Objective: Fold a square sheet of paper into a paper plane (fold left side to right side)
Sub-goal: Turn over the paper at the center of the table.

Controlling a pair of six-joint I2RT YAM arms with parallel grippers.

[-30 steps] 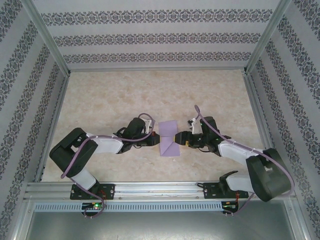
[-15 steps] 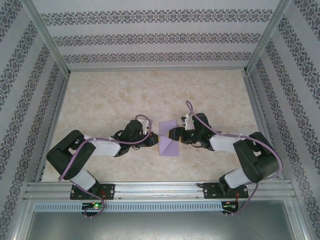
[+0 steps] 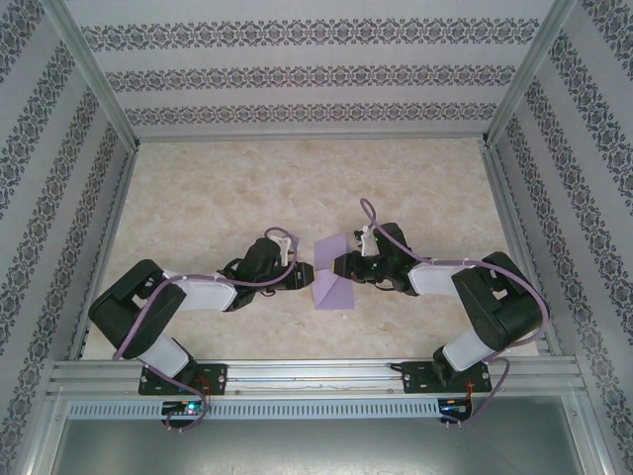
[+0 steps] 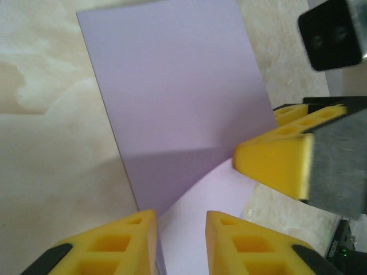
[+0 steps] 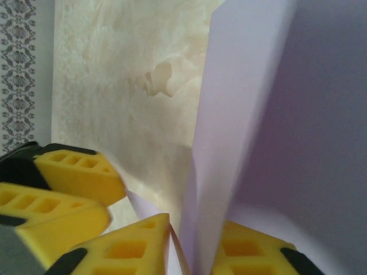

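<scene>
The square sheet of paper [image 3: 334,284] is lilac and lies at the table's middle, partly folded, with one flap standing up [image 4: 172,86]. My right gripper [image 3: 341,265] reaches in from the right. In the right wrist view that gripper [image 5: 195,229] is closing on the raised flap [image 5: 246,103], a yellow finger on each side. My left gripper [image 3: 305,278] is at the sheet's left edge. Its jaws [image 4: 180,220] stand apart, open, with the pale flap lying between them. The right gripper's yellow fingers [image 4: 275,163] are at the right of the left wrist view. A paper plane is out of view.
The table [image 3: 218,198] is beige marbled, with free room behind and to both sides of the sheet. Aluminium rails [image 3: 316,371] run along the near edge, and patterned walls [image 3: 316,79] close in the back and sides.
The right gripper moved left onto the raised flap and is closing on it. The left gripper, shut before, has parted its jaws. The flap stands a little higher.
</scene>
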